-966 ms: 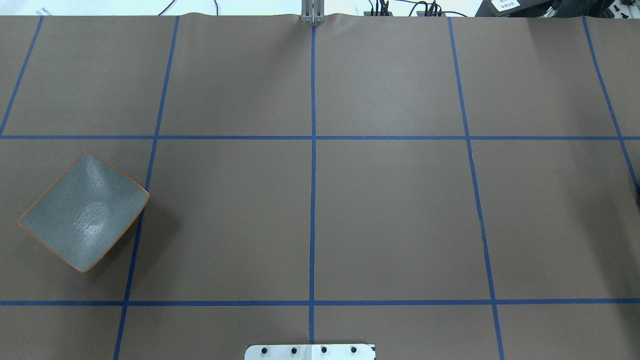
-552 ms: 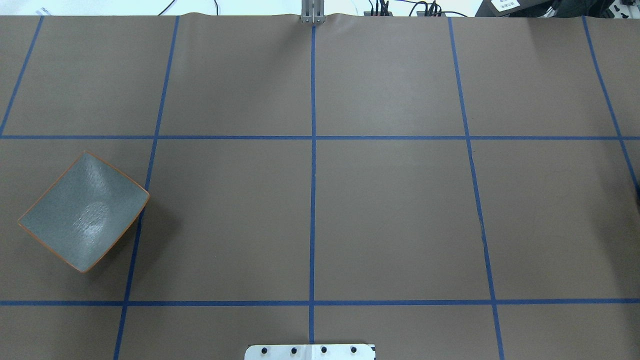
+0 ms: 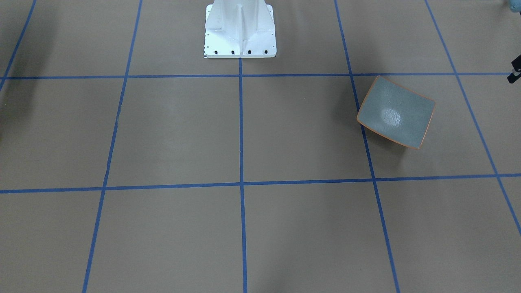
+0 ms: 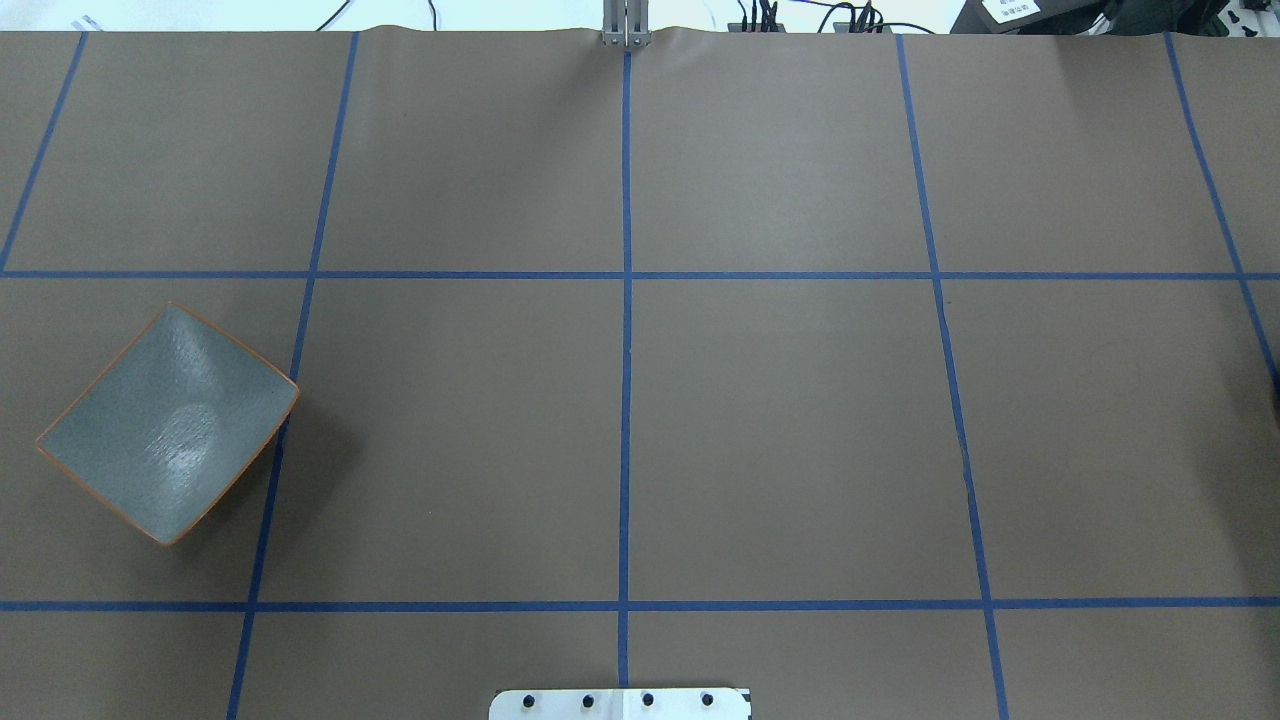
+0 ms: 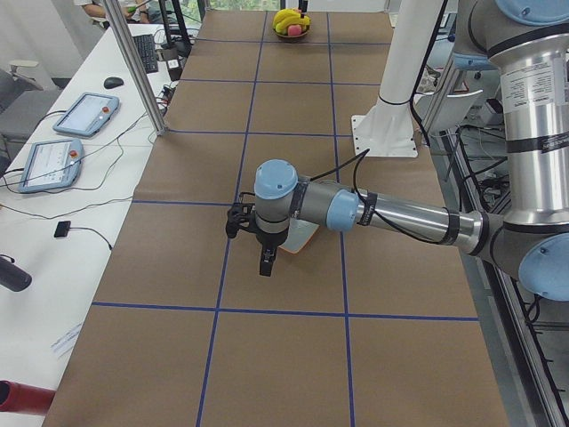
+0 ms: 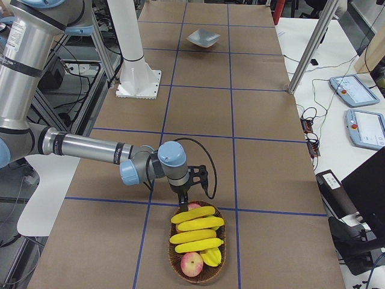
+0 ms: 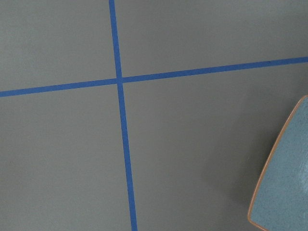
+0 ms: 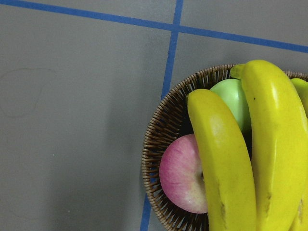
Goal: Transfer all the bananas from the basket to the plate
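Note:
Several yellow bananas lie side by side in a woven basket at the table's right end, and the basket shows small from the other end. In the right wrist view two bananas lie across a pink apple and a green apple. My right gripper hangs over the basket's far rim; I cannot tell whether it is open or shut. The grey-green plate holds nothing. My left gripper hovers beside the plate; whether it is open or shut cannot be told.
Another pink apple sits at the basket's near end. The white robot base stands at the table's back middle. A metal post and teach pendants stand along the operators' side. Blue tape lines grid the brown table.

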Robot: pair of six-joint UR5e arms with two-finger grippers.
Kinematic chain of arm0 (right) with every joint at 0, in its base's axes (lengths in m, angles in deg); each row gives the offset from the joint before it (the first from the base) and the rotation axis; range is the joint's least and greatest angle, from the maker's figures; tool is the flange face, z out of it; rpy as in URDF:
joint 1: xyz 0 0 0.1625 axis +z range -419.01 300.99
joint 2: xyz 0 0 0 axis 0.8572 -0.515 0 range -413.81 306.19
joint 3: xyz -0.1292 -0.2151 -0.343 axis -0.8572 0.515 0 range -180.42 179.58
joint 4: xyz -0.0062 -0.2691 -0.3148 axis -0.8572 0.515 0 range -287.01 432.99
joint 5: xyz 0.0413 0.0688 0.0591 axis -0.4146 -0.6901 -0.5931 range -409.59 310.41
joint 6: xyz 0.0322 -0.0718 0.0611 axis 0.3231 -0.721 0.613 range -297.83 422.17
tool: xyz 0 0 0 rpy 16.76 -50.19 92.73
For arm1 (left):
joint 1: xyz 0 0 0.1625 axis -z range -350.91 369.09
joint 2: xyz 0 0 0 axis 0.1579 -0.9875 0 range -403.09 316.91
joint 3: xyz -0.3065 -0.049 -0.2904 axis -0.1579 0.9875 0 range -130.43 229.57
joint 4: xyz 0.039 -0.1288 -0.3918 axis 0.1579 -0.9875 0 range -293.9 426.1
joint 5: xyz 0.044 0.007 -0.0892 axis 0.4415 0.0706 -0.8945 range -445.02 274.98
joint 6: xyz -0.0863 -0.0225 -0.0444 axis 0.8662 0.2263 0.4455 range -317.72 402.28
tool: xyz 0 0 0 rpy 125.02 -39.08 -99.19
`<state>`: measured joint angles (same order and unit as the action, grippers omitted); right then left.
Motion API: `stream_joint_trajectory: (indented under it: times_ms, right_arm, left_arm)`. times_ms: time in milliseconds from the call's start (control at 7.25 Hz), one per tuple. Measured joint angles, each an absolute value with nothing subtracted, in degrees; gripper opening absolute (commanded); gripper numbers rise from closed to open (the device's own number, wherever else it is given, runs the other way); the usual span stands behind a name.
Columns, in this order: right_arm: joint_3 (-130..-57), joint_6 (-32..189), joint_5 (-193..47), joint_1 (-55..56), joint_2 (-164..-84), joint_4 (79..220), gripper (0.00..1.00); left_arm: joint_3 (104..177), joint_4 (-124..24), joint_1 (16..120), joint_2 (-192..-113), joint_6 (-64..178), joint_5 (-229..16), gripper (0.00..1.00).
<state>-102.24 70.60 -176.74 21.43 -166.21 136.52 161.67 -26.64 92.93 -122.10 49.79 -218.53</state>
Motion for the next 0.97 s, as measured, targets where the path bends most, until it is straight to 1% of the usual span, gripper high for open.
stream_joint_trajectory:
  times_ms: [552,828,966]
  right_arm:
    - [-99.3,69.23,-173.71,20.15,-165.59,136.46,0.96]
    - [-97.82,69.05,-173.46,19.34,-164.58,136.45,0.9]
    - [-97.17,69.06,-173.44,18.9,-164.14,136.45,0.9]
  left_arm:
    - [161.68,-26.71,92.93,-122.11,49.75,-218.5,1.0]
    - [161.71,-26.71,92.93,-122.17,49.75,-218.49,1.0]
    - [161.74,-26.71,92.94,-122.18,49.75,-218.51,1.0]
